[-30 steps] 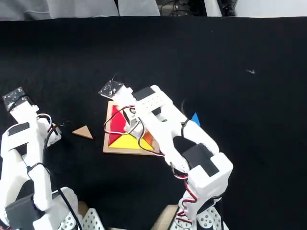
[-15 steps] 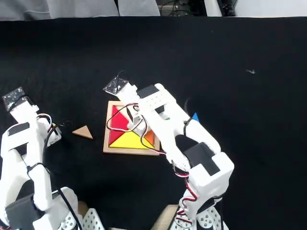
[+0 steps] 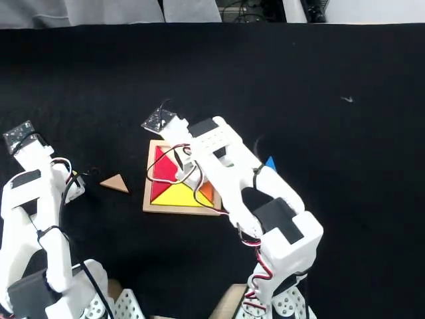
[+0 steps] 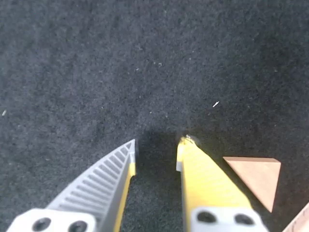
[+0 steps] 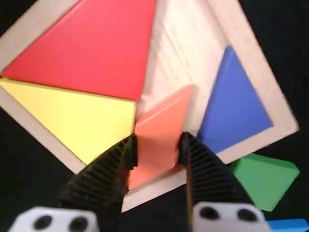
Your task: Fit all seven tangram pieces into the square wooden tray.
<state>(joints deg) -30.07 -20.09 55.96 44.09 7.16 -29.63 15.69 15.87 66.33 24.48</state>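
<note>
So far the red piece, yellow piece and blue piece sit in the tray, right jaws clamp the orange piece over it, while the green piece, light-blue piece and tan triangle wait outside it, left jaws parted, empty.

- Tray: pale wood, fine straight grain.
- Red triangle, yellow triangle, orange piece, blue triangle, green piece: all plain, solid colour.
- Loose triangle: tan wood.
- Table cover: black, faintly speckled.
- Left gripper: one side yellow, the other grey and ribbed.
- Right gripper: black.
</note>
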